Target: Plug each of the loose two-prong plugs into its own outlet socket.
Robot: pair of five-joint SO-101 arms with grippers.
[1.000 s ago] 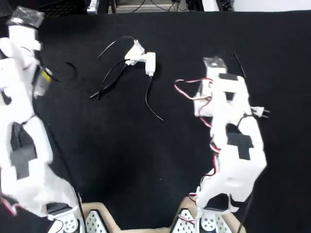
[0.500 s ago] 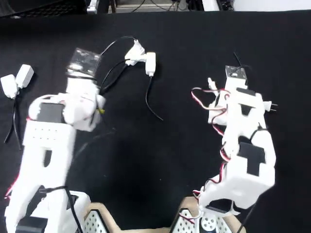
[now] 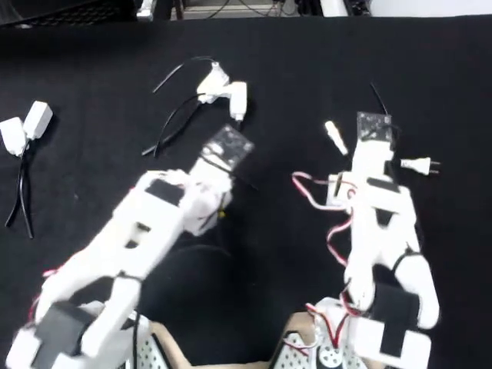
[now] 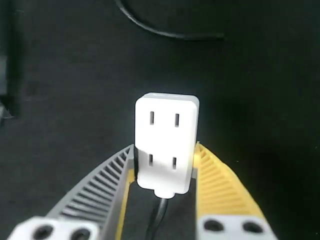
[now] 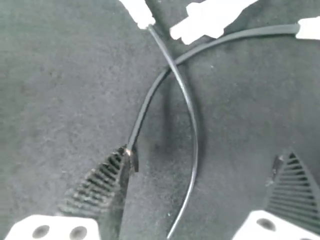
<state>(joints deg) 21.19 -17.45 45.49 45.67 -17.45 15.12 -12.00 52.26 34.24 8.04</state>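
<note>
My left gripper (image 4: 165,150) is shut on a white outlet socket (image 4: 166,135) with two pairs of slots facing the left wrist camera; its black cable runs down between the fingers. In the high view the left arm (image 3: 165,215) lies diagonally over the table's middle, covering that socket. Two loose white plugs lie beside the right arm (image 3: 377,207): one plug (image 3: 334,137) on its left, the other plug (image 3: 417,164) on its right. My right gripper (image 5: 202,160) is open over two crossing black cables (image 5: 187,115), with white plug bodies (image 5: 210,17) beyond the fingertips.
A white socket (image 3: 237,98) with a plug (image 3: 213,81) against it and looping black cables lies at the back centre. Two joined white pieces (image 3: 27,127) with black leads lie at the far left. The black cloth has free room at the right and front centre.
The left arm has swung from the far left of the table to the middle. The right gripper has moved only a little.
</note>
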